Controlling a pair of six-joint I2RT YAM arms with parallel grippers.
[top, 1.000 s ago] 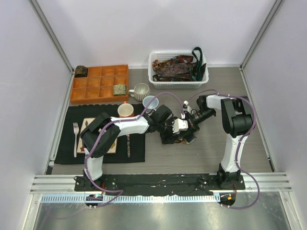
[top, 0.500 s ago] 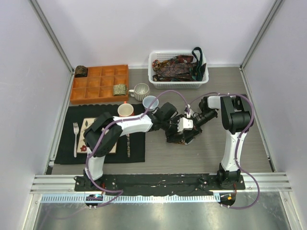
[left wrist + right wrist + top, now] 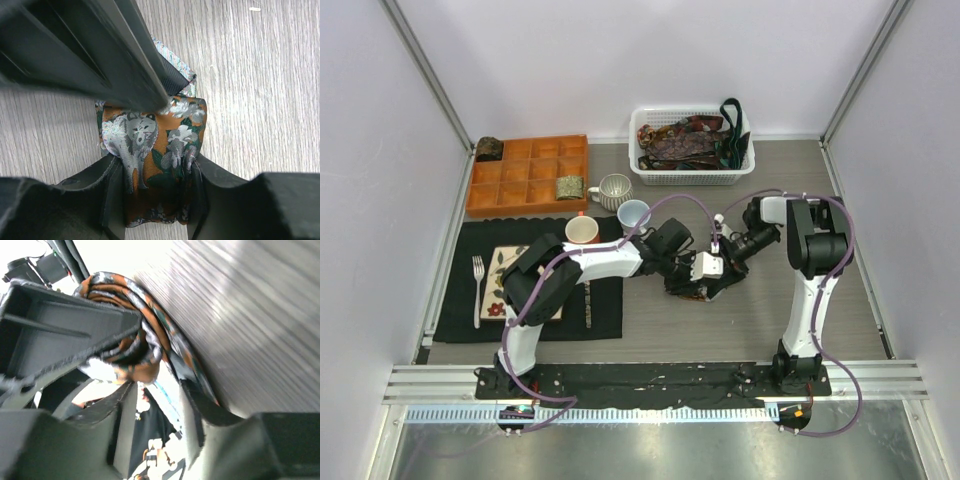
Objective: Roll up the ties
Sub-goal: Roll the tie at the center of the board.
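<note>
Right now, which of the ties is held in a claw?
The orange-brown tie with grey animals, pinched in the left claw. Other ties lie heaped in the white basket or sit as small coils at the orange tray.

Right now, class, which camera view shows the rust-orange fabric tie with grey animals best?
The left wrist view. There the rust-orange fabric tie with grey animals sits close and sharp, its pattern clear. The right wrist view shows only its blurred coiled edge, and the top view shows it small, dark and mostly covered.
</note>
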